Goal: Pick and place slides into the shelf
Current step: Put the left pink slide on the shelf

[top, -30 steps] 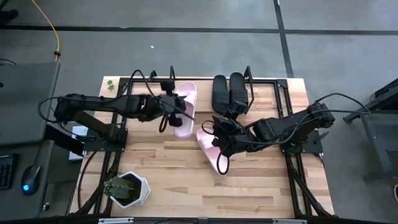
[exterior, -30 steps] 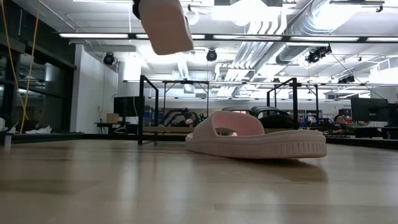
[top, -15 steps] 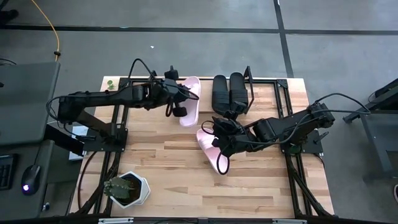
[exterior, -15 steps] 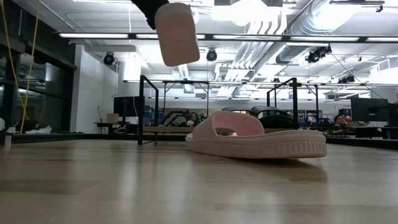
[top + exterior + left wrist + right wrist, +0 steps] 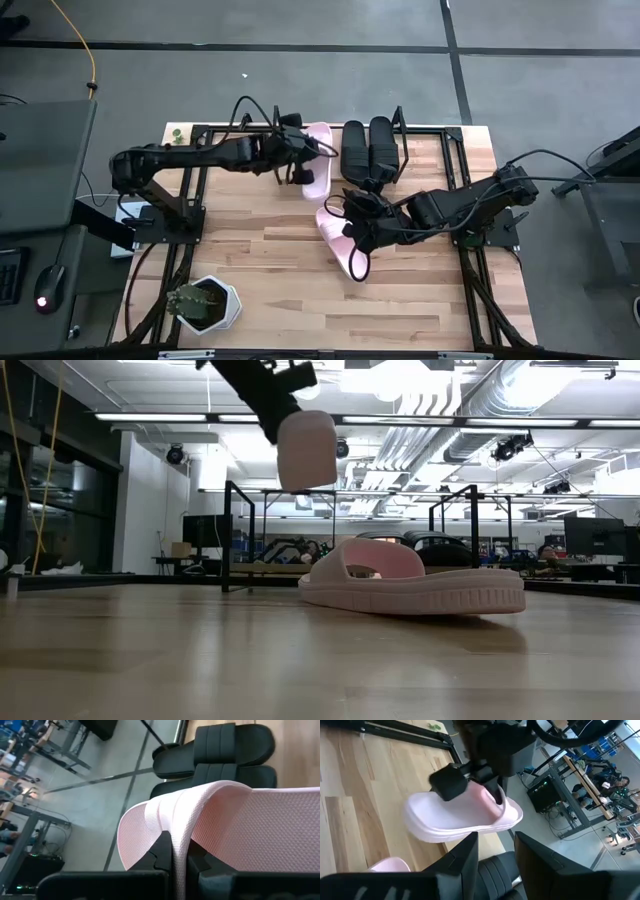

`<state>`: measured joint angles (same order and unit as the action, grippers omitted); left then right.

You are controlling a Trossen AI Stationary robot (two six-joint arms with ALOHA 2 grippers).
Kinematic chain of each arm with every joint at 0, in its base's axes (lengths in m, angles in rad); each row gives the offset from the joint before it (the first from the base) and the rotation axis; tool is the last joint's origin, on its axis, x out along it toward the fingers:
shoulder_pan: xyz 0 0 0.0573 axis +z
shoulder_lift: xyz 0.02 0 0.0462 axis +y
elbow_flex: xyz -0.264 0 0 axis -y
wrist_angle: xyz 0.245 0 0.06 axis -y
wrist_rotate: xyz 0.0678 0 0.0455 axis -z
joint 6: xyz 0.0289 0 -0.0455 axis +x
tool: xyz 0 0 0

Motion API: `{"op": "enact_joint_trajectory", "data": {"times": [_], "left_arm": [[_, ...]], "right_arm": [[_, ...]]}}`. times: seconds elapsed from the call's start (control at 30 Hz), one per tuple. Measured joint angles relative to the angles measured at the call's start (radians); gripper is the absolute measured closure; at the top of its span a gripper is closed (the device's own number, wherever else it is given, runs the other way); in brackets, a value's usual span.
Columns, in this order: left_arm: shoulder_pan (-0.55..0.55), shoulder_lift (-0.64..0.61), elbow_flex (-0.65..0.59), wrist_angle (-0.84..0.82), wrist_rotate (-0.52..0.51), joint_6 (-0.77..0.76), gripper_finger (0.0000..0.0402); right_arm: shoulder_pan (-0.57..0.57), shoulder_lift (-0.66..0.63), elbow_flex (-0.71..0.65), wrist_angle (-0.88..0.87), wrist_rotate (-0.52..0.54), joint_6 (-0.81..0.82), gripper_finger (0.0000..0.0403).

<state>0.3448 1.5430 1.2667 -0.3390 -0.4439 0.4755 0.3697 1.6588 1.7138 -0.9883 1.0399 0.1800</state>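
High view: the left tool (image 5: 297, 160) is clamped on a pale pink wide-strap slide sandal (image 5: 316, 160), held beside two black slide sandals (image 5: 368, 148). The right tool (image 5: 352, 222), fingers apart, hovers over the second pink slide (image 5: 340, 240) on the wooden surface (image 5: 300, 290).

Low view: the held slide (image 5: 306, 450) hangs in the air.

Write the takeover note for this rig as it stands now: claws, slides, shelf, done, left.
Left claw: shut on a pink slide, held in the air at the shelf, beside the two black slides.
Right claw: open, over the second pink slide, which lies flat on the table.
Done: both black slides side by side on the shelf.
Left: set the carried pink slide down, then pick and shelve the last one.
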Motion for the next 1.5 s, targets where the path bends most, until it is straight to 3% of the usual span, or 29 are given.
{"op": "enact_joint_trajectory", "data": {"times": [0.37, 1.03, 1.5], "left_arm": [[0.097, 0.051, 0.0, 0.057, 0.126, -0.01, 0.0401], [0.145, 0.197, 0.0, 0.157, 0.115, 0.044, 0.0401], [0.221, 0.231, 0.0, 0.215, 0.188, 0.044, 0.0401]], "right_arm": [[0.035, 0.0, 0.0, -0.014, 0.005, 0.006, 0.0284], [0.05, 0.0, 0.0, -0.024, 0.005, 0.022, 0.0284], [0.05, 0.0, 0.0, -0.025, 0.001, 0.021, 0.0284]]}}
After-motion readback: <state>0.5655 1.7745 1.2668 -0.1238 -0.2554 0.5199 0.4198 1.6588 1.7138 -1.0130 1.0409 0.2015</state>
